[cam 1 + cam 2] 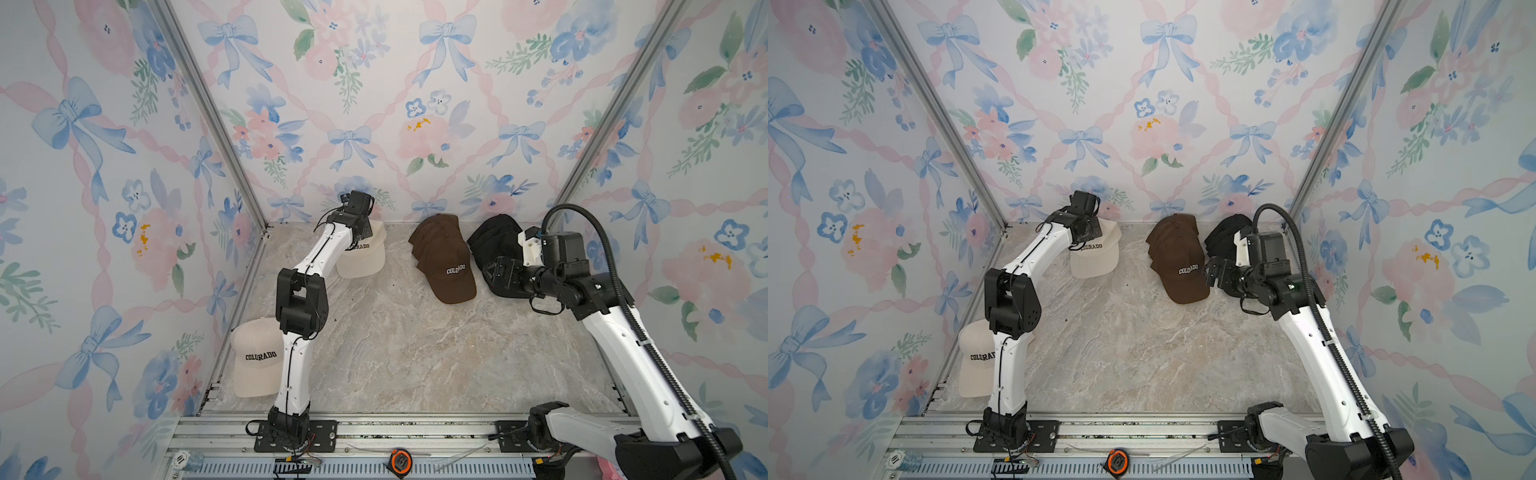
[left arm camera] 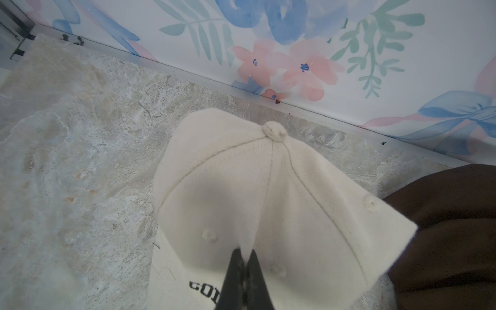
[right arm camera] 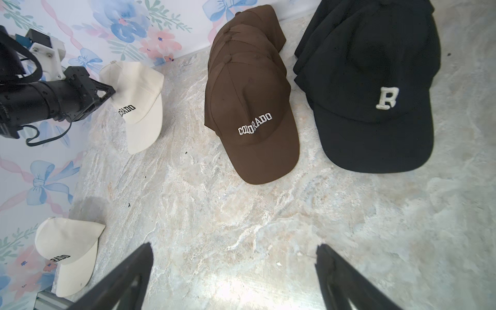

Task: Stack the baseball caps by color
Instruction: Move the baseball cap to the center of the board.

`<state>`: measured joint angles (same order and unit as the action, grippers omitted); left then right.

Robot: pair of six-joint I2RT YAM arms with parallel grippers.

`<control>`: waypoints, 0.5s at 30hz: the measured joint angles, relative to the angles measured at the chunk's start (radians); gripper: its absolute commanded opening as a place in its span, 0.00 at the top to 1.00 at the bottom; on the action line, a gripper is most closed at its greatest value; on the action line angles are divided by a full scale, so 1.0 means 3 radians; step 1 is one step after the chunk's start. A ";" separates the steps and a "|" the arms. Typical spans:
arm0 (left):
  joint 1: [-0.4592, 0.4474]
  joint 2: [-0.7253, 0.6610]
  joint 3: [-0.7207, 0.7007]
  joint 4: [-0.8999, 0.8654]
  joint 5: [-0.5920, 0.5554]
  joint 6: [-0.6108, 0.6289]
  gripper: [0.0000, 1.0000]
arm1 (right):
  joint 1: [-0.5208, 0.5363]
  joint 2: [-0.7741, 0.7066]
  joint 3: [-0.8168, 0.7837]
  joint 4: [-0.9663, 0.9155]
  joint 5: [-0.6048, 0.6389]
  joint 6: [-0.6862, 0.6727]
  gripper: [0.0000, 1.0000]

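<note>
Caps sorted in part; one cream cap is pinched.

Left of the brown stack (image 1: 446, 259), a near cream cap (image 1: 257, 357) lies well apart; the far cream cap (image 2: 268, 201) is clamped at its crown by the left gripper (image 2: 243, 257). Just right of the brown stack, the black stack (image 3: 375, 88) is found, with the right gripper (image 3: 236, 257) spread wide, holding nothing.

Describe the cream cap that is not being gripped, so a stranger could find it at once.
Start at the marble table and go to its near left corner, beside the left arm's base. The loose cream cap lies there alone, far from the other cream cap, which the left hand pinches by the back wall.
</note>
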<state>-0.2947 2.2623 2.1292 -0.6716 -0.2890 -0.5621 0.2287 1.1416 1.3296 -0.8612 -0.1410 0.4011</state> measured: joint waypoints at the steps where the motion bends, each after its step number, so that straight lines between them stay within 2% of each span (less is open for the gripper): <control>1: -0.0006 0.0053 0.0037 -0.0010 0.0000 0.0000 1.00 | 0.0000 -0.0045 -0.0015 -0.0024 0.0011 0.0008 0.04; 14: -0.0029 0.0327 0.0211 -0.0056 -0.0009 0.0001 1.00 | -0.0041 -0.0097 -0.0013 -0.0209 0.0075 0.0025 0.04; 15: -0.0029 0.0340 0.0237 -0.0062 -0.0008 0.0003 0.90 | -0.0041 -0.0072 -0.0006 -0.0209 0.0074 0.0025 0.04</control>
<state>-0.3035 2.3642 2.2002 -0.6903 -0.2913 -0.5613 0.2165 1.1198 1.3277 -0.9237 -0.1188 0.4088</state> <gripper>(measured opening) 0.050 0.960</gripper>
